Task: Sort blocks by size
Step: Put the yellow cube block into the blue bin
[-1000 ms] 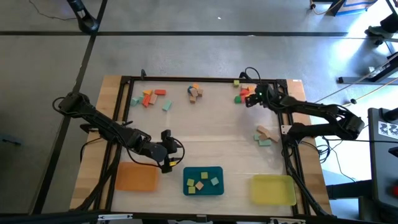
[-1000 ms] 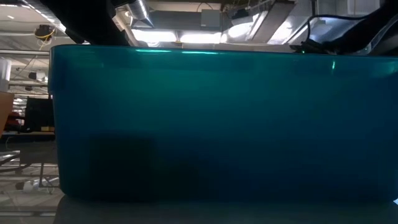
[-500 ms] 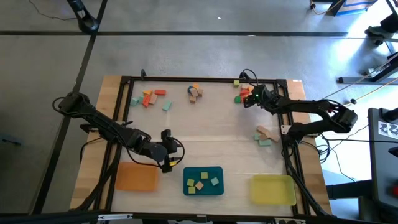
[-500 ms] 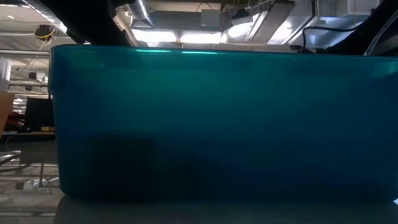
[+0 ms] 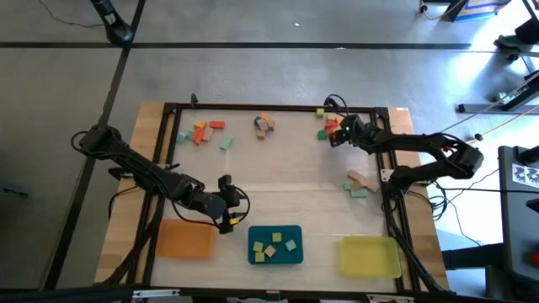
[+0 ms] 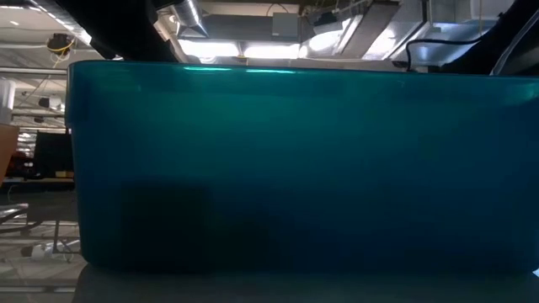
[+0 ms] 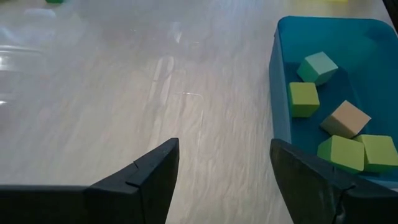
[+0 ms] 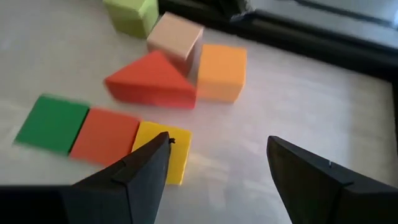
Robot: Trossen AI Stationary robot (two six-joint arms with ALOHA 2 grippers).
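Three trays [image 5: 275, 245] along the table's near edge — blocks [image 5: 207, 131] scattered behind.

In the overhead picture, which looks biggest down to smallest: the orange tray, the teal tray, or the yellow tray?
1. Yellow tray and orange tray: look about alike, so no ranking between them.
2. Teal tray: looks slightly smaller.

A light wooden table [image 5: 278, 160] with a dark metal frame [image 5: 253, 107] along its edges stands on a smooth grey concrete floor [image 5: 253, 59]. A dark seam [image 5: 295, 44] crosses the floor beyond the table's far edge. Bright light falls on the floor past the far right corner. In the low view, ceiling strip lights [image 6: 210, 49] glow overhead, with what may be ductwork [image 6: 189, 15] beside them.
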